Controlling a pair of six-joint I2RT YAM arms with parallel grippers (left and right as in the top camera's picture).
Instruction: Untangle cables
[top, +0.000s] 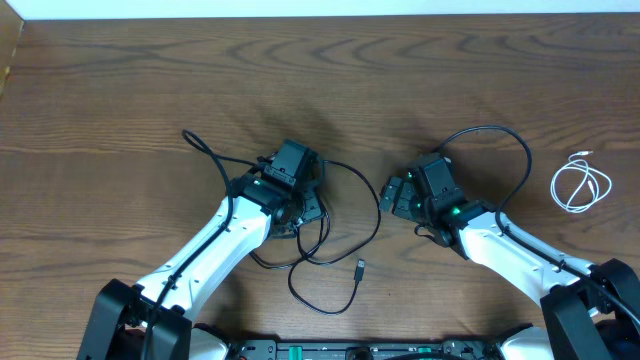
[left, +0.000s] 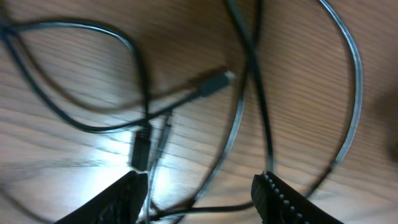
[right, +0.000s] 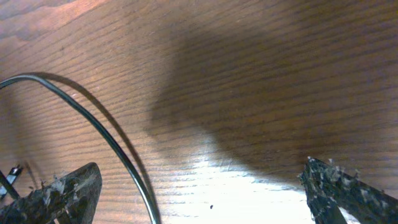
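**CABLE STATUS: BLACK TANGLE AT LEFT HAND, WHITE COIL SET APART**

The left hand (left: 199, 198) is open. Its two fingers (left: 118, 199) stand apart at the bottom edge of the left wrist view, cut off by the frame, and clamp nothing. Strands of the black cables (top: 378, 207) cross the surface (top: 150, 70) in the gap between them. This view is blurred. One plug (left: 214, 84) can be made out lying flat. A second dark connector (left: 140, 149), just beside the finger at frame-left, is too smeared to identify. Where the strands cross, it cannot be told which belongs to which cable.

In the overhead view the left fingertips are hidden under the wrist housing (top: 293, 160), which also covers the centre of the tangle. Outside it, loops spread to the right and toward the arm bases, and a free plug end (top: 360, 267) lies on bare wood.

The right hand (right: 202, 199) is fully open. Only its fingertips show, at the two lower corners of the right wrist view, with bare wood between them. One black strand (right: 93, 118) curves past the finger at frame-left; contact cannot be determined.

The white cable (top: 580, 185) lies loosely coiled near the right edge of the surface, well apart from both hands and the black cables. Its plug ends are too small to make out.
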